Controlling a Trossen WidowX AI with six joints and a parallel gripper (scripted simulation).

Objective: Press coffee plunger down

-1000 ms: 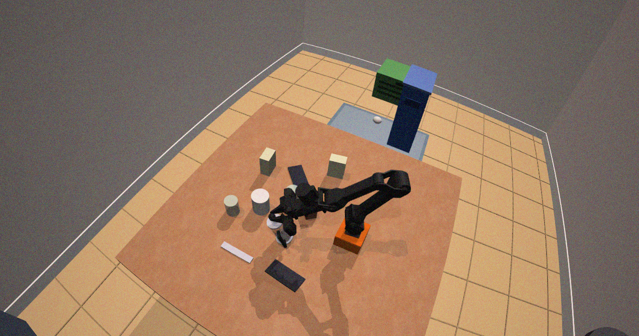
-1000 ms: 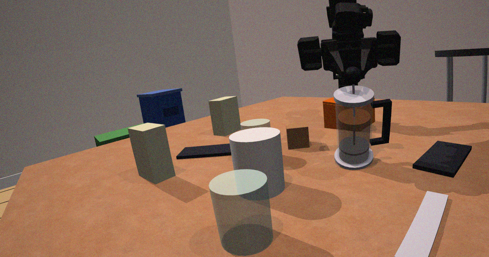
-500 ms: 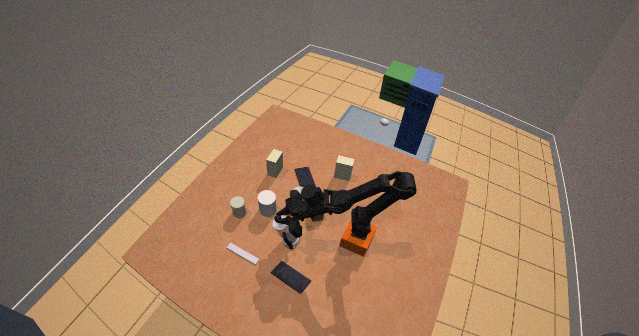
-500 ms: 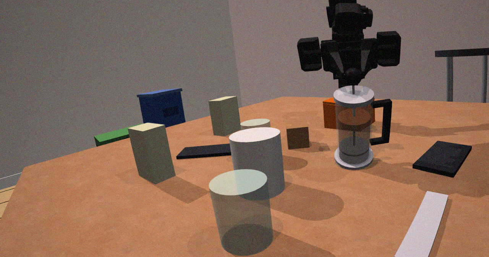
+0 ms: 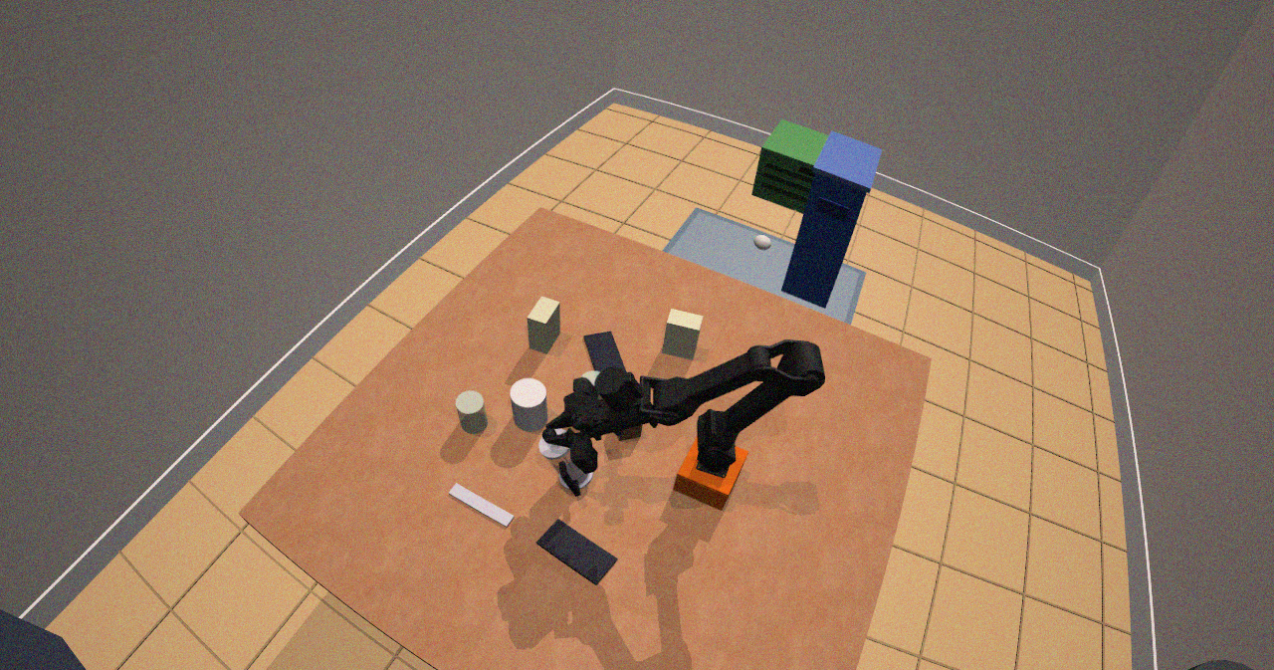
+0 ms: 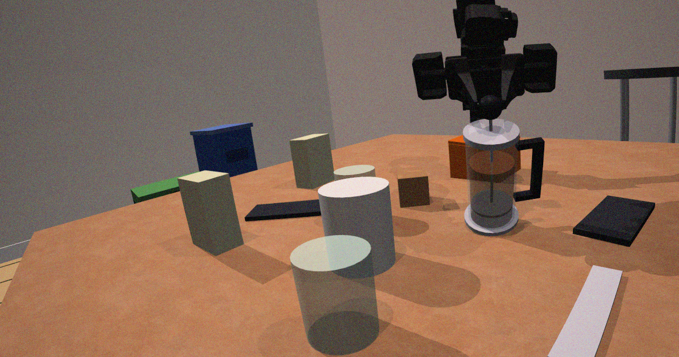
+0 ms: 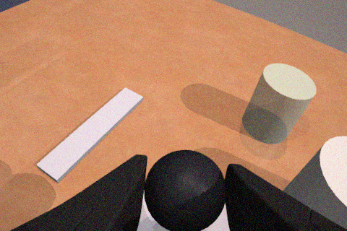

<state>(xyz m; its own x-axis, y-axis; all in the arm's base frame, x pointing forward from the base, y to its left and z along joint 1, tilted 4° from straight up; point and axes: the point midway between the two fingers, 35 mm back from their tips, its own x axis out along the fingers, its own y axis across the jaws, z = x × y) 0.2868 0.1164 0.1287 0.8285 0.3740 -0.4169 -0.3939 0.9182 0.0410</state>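
The coffee press (image 5: 552, 448) (image 6: 491, 179) stands upright on the table, with a clear body, a white lid and base, and a black handle to the right in the exterior view. My gripper (image 5: 551, 434) (image 6: 489, 106) (image 7: 186, 171) is shut on the black plunger knob (image 6: 489, 110) (image 7: 184, 191), one finger on each side in the wrist view. A short piece of rod shows between knob and lid. The dark plunger disc (image 6: 491, 214) is low inside the body, a little above the base. The far finger contact is hidden in the top and exterior views.
A white cylinder (image 5: 528, 407) (image 6: 360, 226) and a translucent cylinder (image 6: 334, 293) (image 7: 278, 105) stand near the press. A white bar (image 5: 481, 505) (image 7: 90, 133) and a black slab (image 5: 576, 551) (image 6: 615, 219) lie on the handle side. A brown cube (image 6: 412, 191) and beige blocks (image 6: 211, 212) (image 6: 312, 161) stand opposite.
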